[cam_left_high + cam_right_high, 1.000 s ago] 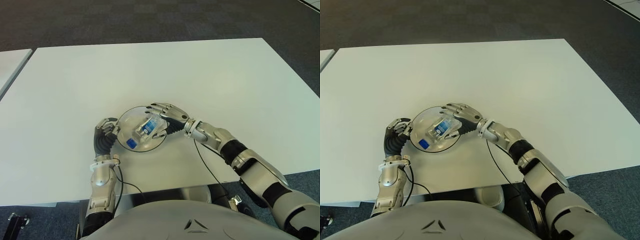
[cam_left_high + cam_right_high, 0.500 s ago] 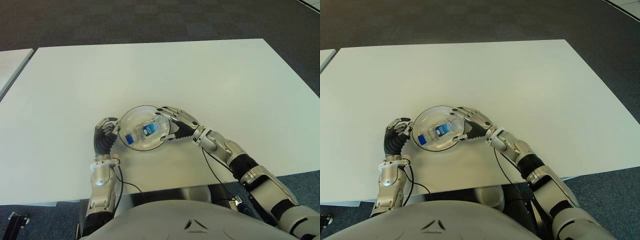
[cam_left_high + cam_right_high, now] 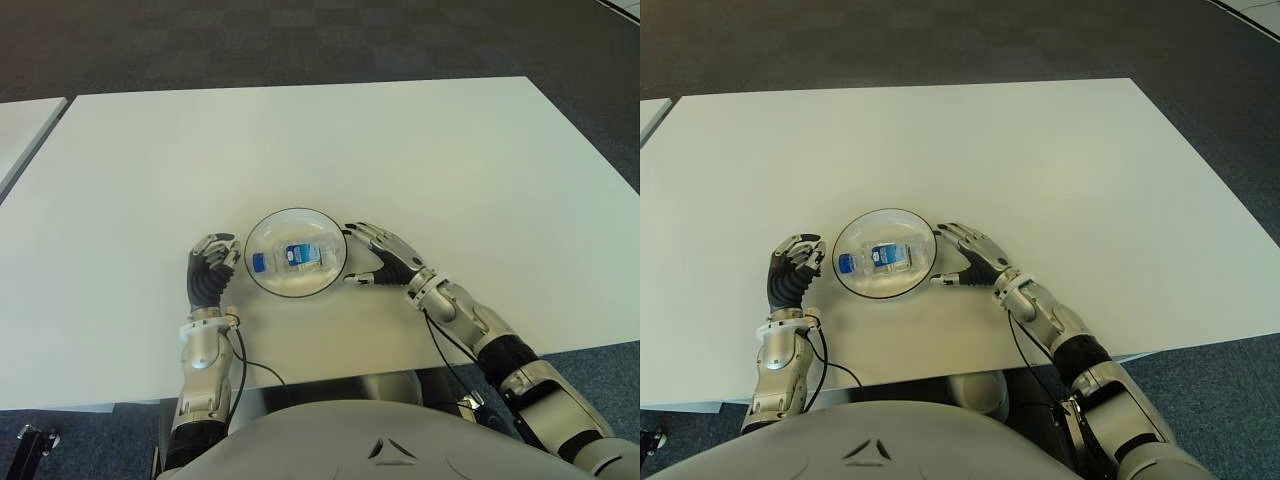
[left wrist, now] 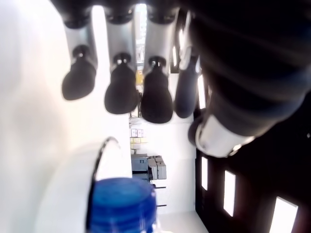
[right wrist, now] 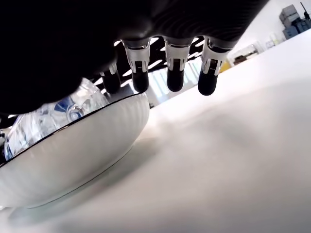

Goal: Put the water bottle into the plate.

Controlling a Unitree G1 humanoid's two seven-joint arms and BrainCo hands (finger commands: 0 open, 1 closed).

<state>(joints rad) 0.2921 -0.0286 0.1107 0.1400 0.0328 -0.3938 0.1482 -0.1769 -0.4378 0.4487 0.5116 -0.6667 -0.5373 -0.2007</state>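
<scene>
One white table (image 3: 430, 150), dark carpet (image 3: 300, 40) beyond

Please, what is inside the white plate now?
The water bottle lies on its side inside the plate, blue cap toward the left hand. What is beneath the bottle is hidden.

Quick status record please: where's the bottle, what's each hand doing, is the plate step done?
bottle: water bottle lies on its side inside the plate, blue cap toward the robot's left
plate: on the white table, near its front edge
right hand: right hand just right of the plate, fingers spread, holding nothing
left hand: left hand just left of the plate, fingers curled, holding nothing
task: bottle is in the plate
</scene>
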